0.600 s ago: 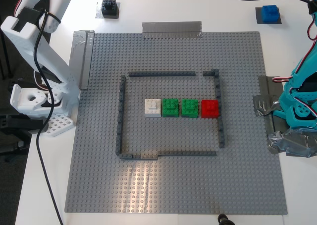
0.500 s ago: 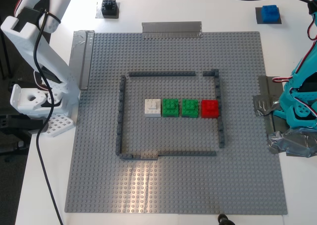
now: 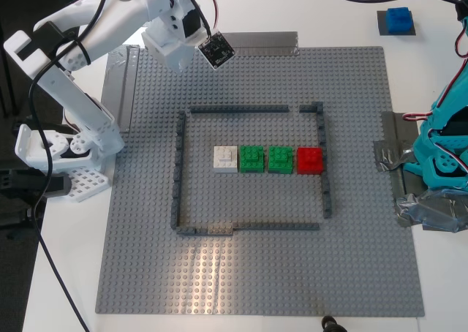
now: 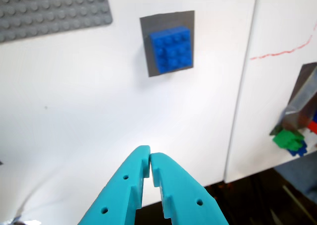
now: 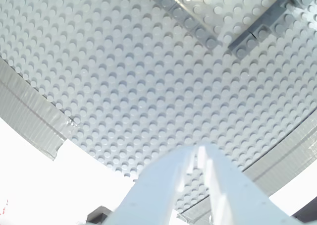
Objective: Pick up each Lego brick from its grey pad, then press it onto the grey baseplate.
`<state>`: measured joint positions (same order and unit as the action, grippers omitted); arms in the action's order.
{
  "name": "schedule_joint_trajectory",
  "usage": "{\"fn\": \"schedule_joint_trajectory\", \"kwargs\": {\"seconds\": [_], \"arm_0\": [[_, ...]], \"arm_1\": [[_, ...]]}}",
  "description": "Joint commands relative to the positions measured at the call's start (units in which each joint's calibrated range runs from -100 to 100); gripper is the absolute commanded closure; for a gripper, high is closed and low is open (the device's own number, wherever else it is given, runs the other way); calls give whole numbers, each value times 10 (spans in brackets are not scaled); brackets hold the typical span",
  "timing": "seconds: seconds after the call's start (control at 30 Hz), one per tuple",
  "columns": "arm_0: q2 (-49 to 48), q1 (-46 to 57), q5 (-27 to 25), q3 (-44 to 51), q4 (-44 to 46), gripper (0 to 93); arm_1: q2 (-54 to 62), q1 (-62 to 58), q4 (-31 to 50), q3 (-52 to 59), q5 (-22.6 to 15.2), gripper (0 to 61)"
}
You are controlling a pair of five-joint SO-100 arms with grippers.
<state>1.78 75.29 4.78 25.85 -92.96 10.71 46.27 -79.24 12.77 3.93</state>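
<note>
the white arm has swung in over the grey baseplate [image 3: 351, 259]; second hand [image 5: 200, 153] looks closed, empty. black brick now hidden. blue brick [image 4: 171, 48] sits on its grey pad [image 4: 148, 41]; first hand [image 4: 150, 161] closed.

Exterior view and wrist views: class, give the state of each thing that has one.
My first gripper, jaws shut, empty.
My second gripper, jaws shut, empty.
Blue brick, resting on its grey pad.
White brick, seated on the grey baseplate.
</note>
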Motion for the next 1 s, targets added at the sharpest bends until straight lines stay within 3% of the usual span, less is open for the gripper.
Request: {"fn": "schedule_joint_trajectory", "kwargs": {"seconds": [0.0,0.33,0.5,0.53,0.67,0.73,0.97], "arm_0": [[-6,4,-3,6,-4,927],[-7,16,1,41,-3,927],[-7,17,-3,68,-5,927],[-7,16,-3,71,-5,927],[-6,3,-3,71,-6,927],[-6,-2,-2,71,-6,927],[-5,19,-27,68,-7,927]], "arm_1": [[37,0,-10,-22,0,612],[29,28,-20,-81,11,612],[-5,60,-36,-180,3,612],[-8,67,-33,-194,-4,612],[-4,94,-14,-218,-110,582],[-2,106,12,-218,-122,587],[-57,159,-34,-316,-136,587]]}}
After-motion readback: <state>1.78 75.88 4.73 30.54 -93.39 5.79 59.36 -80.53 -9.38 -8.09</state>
